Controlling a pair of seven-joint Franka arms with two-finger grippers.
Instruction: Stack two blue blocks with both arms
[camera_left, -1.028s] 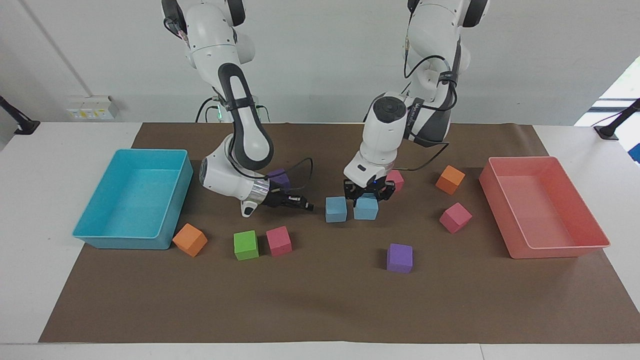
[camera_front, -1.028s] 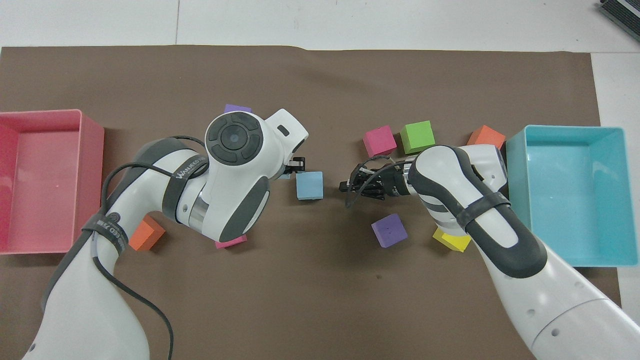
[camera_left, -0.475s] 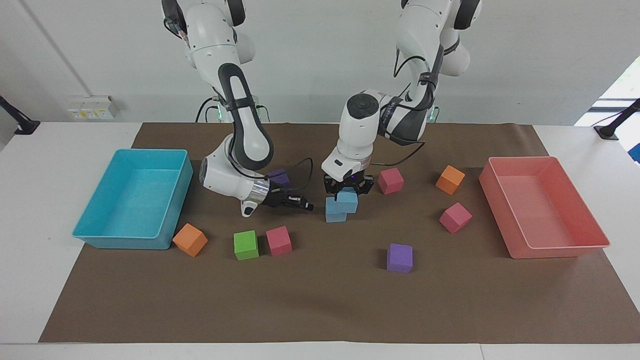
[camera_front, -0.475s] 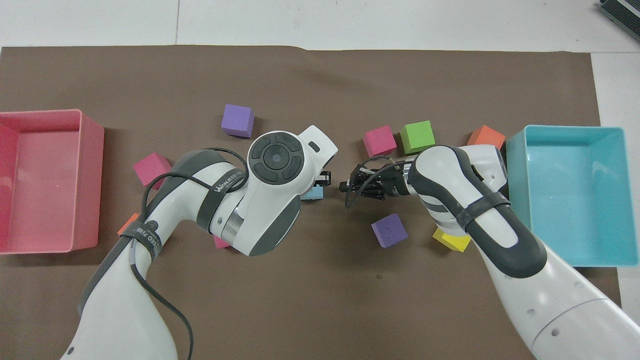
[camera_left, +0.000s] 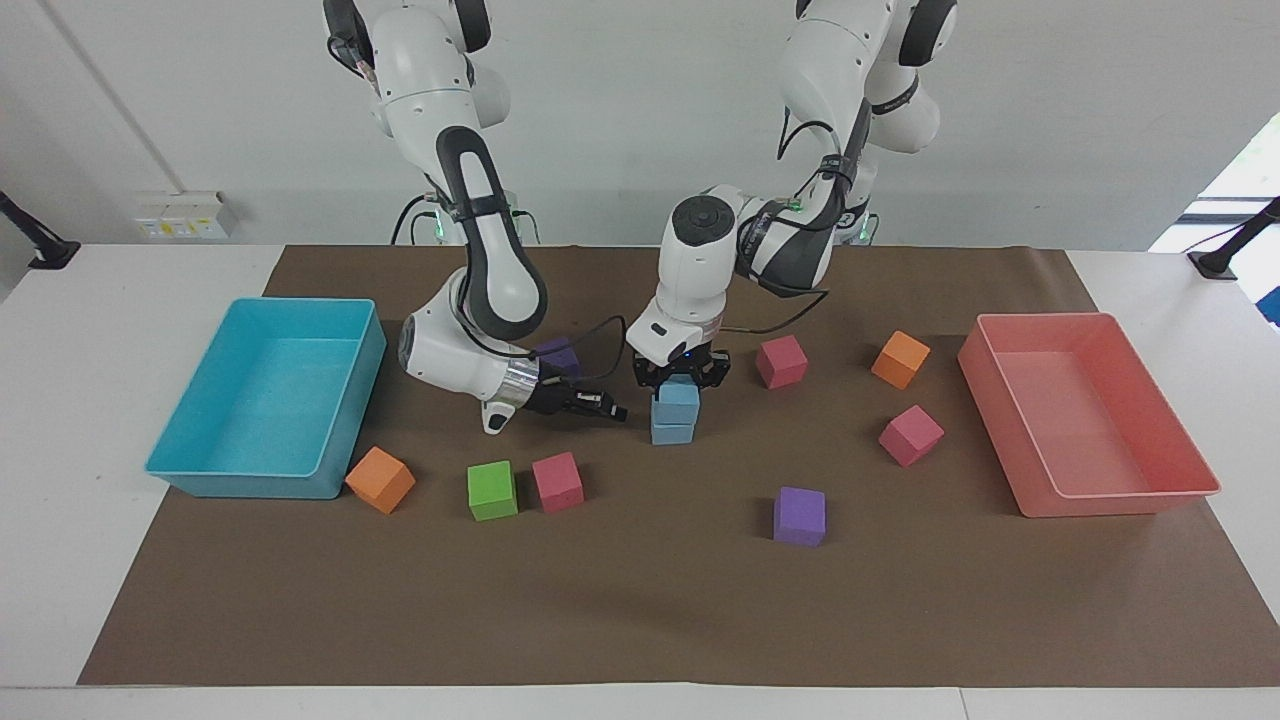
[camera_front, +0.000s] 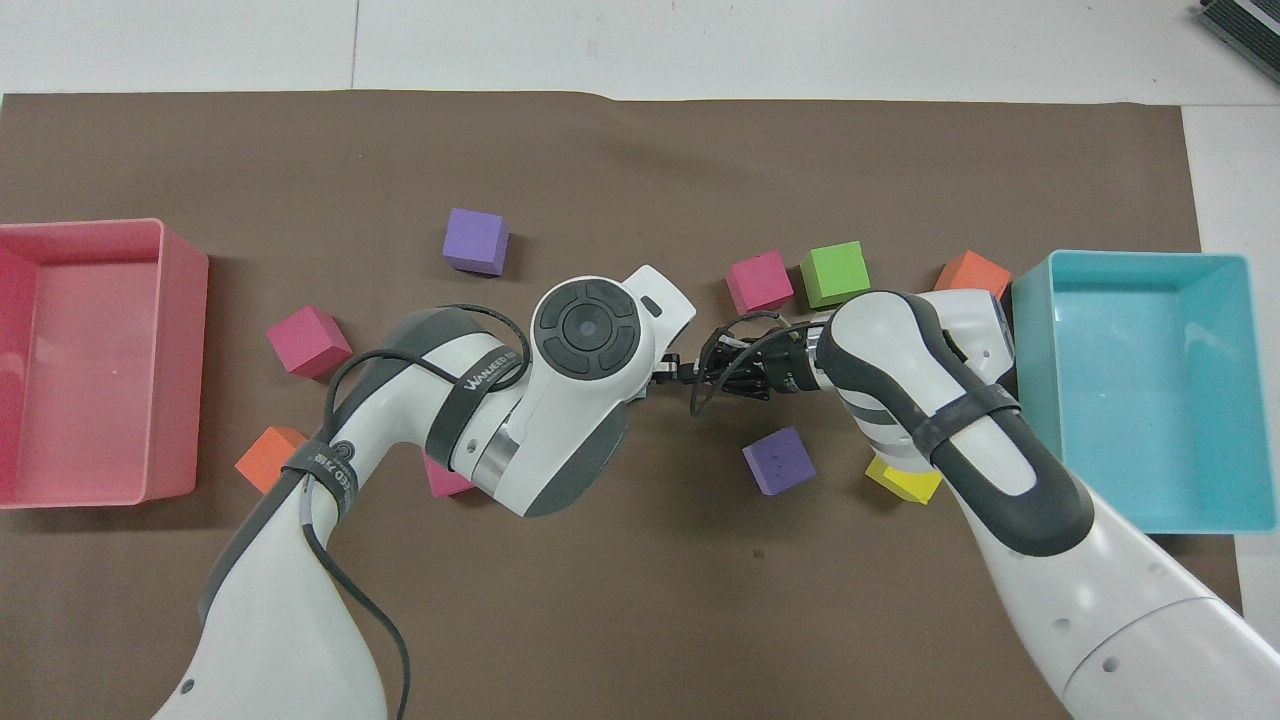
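overhead: blue blocks hidden under left arm (camera_front: 560, 400); yellow cube (camera_front: 905, 483) half-covered | arm bases cut off

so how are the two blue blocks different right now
The upper blue block sits on top of the lower blue block, which rests on the mat. The left gripper grips the upper one; nothing holds the lower. Both are light blue cubes of matching size.

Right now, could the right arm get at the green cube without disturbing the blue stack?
Probably yes. The right end effector, shut and empty, hangs beside the blue blocks; the green cube lies farther from the robots, toward the right arm's end, with only the pink cube beside it.
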